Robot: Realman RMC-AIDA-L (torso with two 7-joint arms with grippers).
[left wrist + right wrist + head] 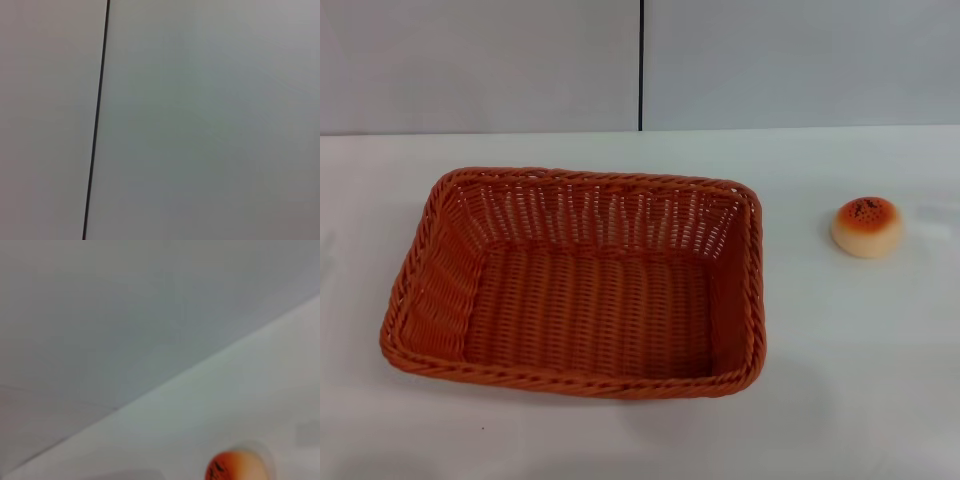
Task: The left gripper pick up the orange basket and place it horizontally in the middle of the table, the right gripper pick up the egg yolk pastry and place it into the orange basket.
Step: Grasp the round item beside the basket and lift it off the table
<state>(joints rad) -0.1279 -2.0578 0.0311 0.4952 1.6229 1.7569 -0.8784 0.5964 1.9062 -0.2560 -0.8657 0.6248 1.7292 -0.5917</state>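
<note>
Orange basket [575, 285] lying long side across, left of centre on the table [840, 380] — empty, mouth up, ready to receive. Egg yolk pastry [867, 226] well apart at far right, glossy top up — also in the right wrist view. Neither gripper in view; finger state impossible to tell.

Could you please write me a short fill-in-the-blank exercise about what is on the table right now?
1. The orange basket holds ____.
2. The egg yolk pastry sits on the table to the basket's ____.
3. The pastry's glossy top faces ____.
4. In the head view, the number of grippers showing is ____.

Missing words: nothing; right; up; zero.
</note>
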